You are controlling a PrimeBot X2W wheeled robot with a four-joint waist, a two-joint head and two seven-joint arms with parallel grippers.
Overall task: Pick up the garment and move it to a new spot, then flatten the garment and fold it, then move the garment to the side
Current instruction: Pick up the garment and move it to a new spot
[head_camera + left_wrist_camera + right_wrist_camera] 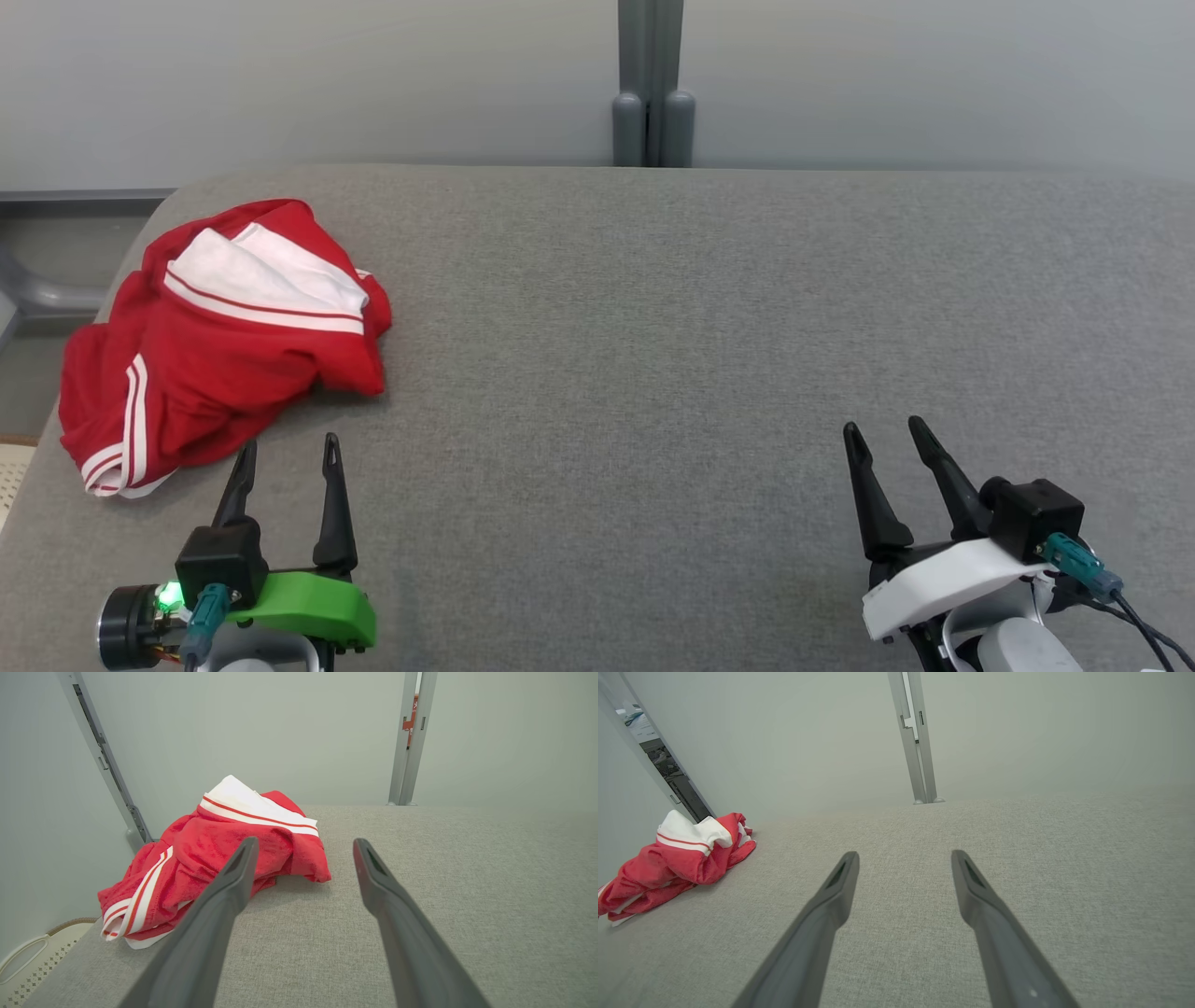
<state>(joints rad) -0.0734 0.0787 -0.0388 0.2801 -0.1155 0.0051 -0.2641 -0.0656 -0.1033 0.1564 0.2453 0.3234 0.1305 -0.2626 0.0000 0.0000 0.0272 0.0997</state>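
a pale grey wall (280, 75) closes the far side. a grey metal post (653, 84) splits it, standing just behind the far edge of a wide, grey, fabric-covered worktop (653, 308). at the far left of that worktop, close to its left edge, lies a crumpled red garment (224, 355) of soft cloth, with white side stripes and a broad white band turned up on top. it is bunched in a heap rather than spread, and nothing touches it.

the left end effector (289, 442) sits at the near left, its two long dark fingers released and parted, grasping nothing. it points at the heap, with its tips just short of the near hem. in the left wrist view one finger of the left end effector (304, 841) lines up with the red cloth and the other with bare worktop just right of it. that pose reads as a ready stance for the first pick, which has not yet begun. this arm looks the natural one to take the cloth, being the nearer.

the right end effector (883, 426) is at the near right, well apart from the garment, also released with fingers parted over bare worktop. the right wrist view shows the heap (672, 858) far off to the left. the broad bare middle between the two arms seems the likely new spot, where both could reach to flatten and fold.
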